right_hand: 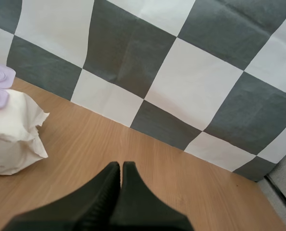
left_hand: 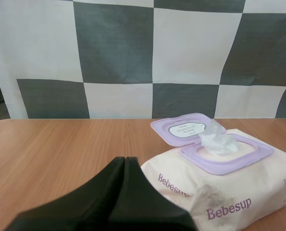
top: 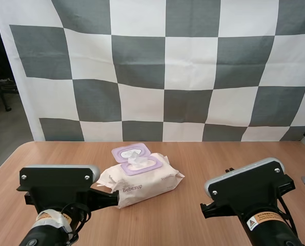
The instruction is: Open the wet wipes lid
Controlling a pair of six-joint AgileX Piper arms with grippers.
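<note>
Wood-grain table (top: 203,154), both arms low at its near edge. Left gripper (left_hand: 125,159): fingers pressed together into one dark wedge, nothing between them. Its tip sits right at the near left end of the pack of wet wipes (top: 142,179); can't tell whether it actually touches. Right gripper (right_hand: 121,164): likewise closed and empty, over bare table, aimed past the right end of the pack and well apart from it. The pack lies flat about mid-table between the two arms, closer to the left one and angled slightly, with "Bebesup" printed on the side facing the arms. Lid (top: 130,152) is open: the purple flap is flipped back onto the far side of the pack, its inner face with a white label turned up. Just in front of it is the purple frame (top: 142,165) around the opening, and one white wipe (top: 137,161) sticks up out of it, crumpled. From the right wrist view the pack's crimped right end rests on the table, with the purple frame and flap just showing on top.
</note>
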